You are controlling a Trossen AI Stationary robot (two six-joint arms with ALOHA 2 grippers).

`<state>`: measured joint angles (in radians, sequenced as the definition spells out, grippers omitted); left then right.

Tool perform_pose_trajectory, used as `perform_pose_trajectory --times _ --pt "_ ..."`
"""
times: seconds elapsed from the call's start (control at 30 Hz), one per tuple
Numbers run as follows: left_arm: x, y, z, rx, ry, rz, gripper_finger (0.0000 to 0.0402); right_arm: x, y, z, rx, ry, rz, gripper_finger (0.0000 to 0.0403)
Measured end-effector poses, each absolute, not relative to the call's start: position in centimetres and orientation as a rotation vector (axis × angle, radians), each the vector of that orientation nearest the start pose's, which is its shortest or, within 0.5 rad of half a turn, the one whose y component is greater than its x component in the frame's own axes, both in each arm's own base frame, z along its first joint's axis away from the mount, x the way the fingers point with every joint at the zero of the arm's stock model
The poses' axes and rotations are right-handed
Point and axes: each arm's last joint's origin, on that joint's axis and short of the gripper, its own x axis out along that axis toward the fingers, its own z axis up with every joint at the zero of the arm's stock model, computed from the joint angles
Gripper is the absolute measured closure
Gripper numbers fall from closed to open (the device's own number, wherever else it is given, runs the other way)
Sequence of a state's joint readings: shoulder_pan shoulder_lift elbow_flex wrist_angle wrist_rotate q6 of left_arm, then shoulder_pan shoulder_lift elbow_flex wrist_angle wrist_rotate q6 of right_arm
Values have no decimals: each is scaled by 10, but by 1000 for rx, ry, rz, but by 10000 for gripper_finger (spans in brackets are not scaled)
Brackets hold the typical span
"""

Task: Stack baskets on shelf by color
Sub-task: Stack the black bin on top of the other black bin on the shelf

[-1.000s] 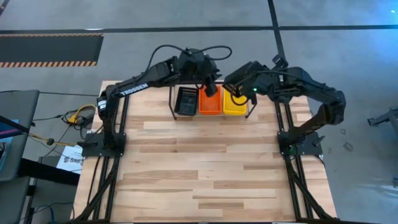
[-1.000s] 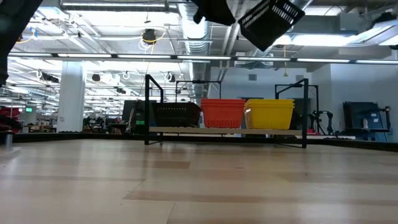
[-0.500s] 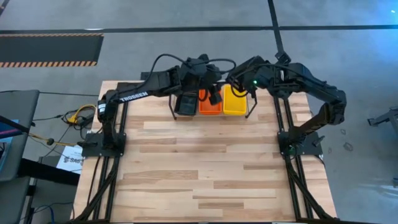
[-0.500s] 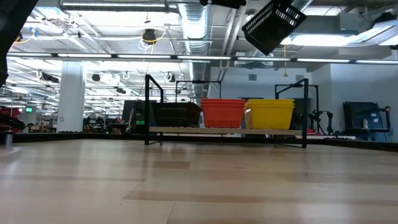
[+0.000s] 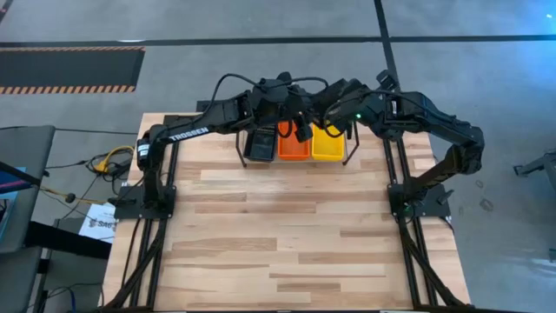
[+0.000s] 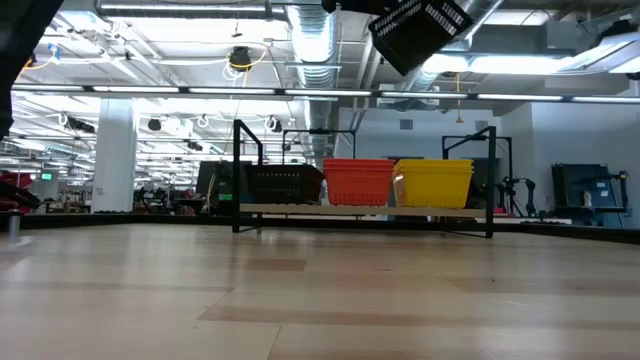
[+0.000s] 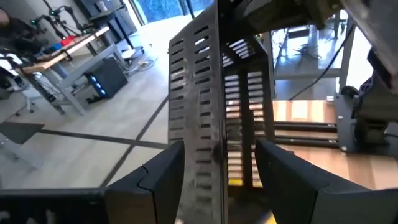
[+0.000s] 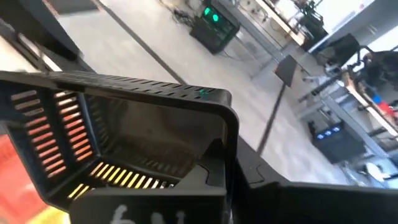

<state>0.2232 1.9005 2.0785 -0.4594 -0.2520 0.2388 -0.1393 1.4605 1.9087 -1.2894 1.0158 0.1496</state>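
Black basket (image 6: 420, 30) held aloft above shelf (image 6: 362, 209); both arms meet over it.
Shelf, low view, left to right: black stack (image 6: 285, 184), red stack (image 6: 358, 181), yellow stack (image 6: 433, 182). High view hides the raised basket under the arms. Left wrist view: left gripper (image 7: 216, 165) fingers spread either side of the basket's wall, not pinching. Right wrist view: right gripper (image 8: 214, 165) clenched on the basket's rim.

We count two arms, left (image 5: 195, 130) and right (image 5: 434, 126). One shelf (image 6: 365, 209). On it, one black pile (image 6: 283, 184), one red pile (image 6: 357, 181), one yellow pile (image 6: 434, 182); baskets per pile unclear. One more black basket (image 6: 418, 30) up high.
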Motion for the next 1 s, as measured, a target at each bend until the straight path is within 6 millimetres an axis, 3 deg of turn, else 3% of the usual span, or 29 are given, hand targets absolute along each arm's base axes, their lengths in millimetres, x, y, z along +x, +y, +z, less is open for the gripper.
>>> perform_pose_trajectory --times 0.43,0.53,0.67,0.7,1.0 --pt "413 111 429 274 361 539 220 246 -41 469 -227 640 -1014 392" --pt "411 112 428 302 388 603 255 249 -36 471 -234 616 -972 395" --pt "410 112 427 328 420 618 366 253 -31 474 -272 602 -931 395" --pt "410 112 427 326 420 611 379 253 -30 474 -280 600 -926 391" --pt "411 112 427 307 407 608 398 255 -27 479 -303 572 -905 324"
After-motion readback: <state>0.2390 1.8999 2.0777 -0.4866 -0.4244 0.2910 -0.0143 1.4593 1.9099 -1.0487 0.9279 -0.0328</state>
